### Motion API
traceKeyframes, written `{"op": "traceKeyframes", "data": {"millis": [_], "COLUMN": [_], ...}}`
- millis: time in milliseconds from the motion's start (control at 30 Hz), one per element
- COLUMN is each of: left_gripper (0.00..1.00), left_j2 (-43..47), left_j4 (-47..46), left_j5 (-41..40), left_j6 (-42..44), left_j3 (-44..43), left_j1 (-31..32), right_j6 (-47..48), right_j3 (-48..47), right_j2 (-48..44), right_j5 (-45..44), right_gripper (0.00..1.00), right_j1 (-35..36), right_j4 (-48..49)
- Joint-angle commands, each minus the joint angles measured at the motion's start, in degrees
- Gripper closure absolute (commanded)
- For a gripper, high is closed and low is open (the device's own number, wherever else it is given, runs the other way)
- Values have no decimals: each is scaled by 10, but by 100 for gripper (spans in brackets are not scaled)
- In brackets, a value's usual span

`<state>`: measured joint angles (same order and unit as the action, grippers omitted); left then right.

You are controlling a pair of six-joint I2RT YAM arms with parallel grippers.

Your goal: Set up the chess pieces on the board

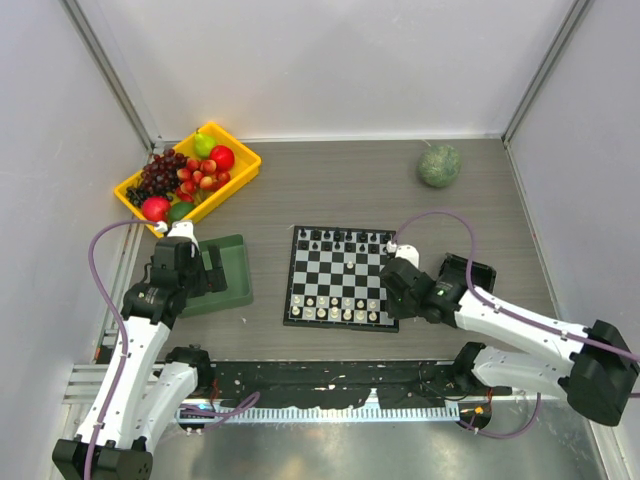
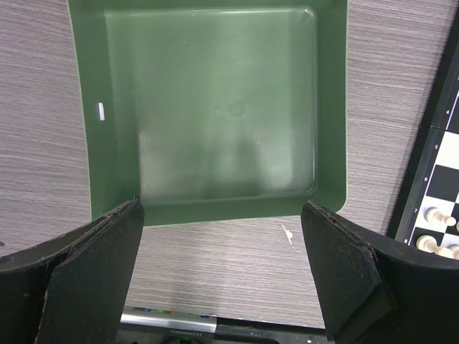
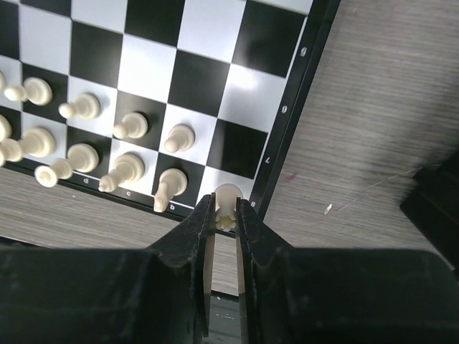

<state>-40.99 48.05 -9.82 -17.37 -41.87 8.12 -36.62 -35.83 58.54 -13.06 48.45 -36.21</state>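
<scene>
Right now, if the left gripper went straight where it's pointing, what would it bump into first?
Probably the green tray: the open left gripper points at its near wall, though height is hard to judge.

grey woodgrain table (image 1: 350,190), plain white walls (image 1: 330,60) around

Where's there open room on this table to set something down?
Bare table lies beyond the board, between the yellow fruit bin and the green ball. The green tray is empty. The board's middle rows are mostly bare. Crowded: its near and far rows of pieces, and the bin.
</scene>
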Motion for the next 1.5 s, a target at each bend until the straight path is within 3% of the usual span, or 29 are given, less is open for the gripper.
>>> {"op": "traceKeyframes", "data": {"millis": [0, 1033, 1167, 1467], "left_gripper": [1, 1, 1, 1], "left_j2": [3, -1, -2, -1], "left_j4": [-4, -4, -4, -4], "left_j5": [2, 2, 3, 2], "left_j6": [2, 1, 2, 1], "left_j3": [-23, -23, -23, -23], "left_j1": [0, -1, -1, 0], "right_j6": [-35, -42, -28, 35], "right_j3": [-23, -8, -17, -118], "right_j2": [29, 69, 68, 52], "right_j5": [-55, -8, -10, -63], "right_gripper": [85, 85, 71, 60], "right_j1": [28, 44, 44, 39], "right_j4": [-19, 22, 11, -47]}}
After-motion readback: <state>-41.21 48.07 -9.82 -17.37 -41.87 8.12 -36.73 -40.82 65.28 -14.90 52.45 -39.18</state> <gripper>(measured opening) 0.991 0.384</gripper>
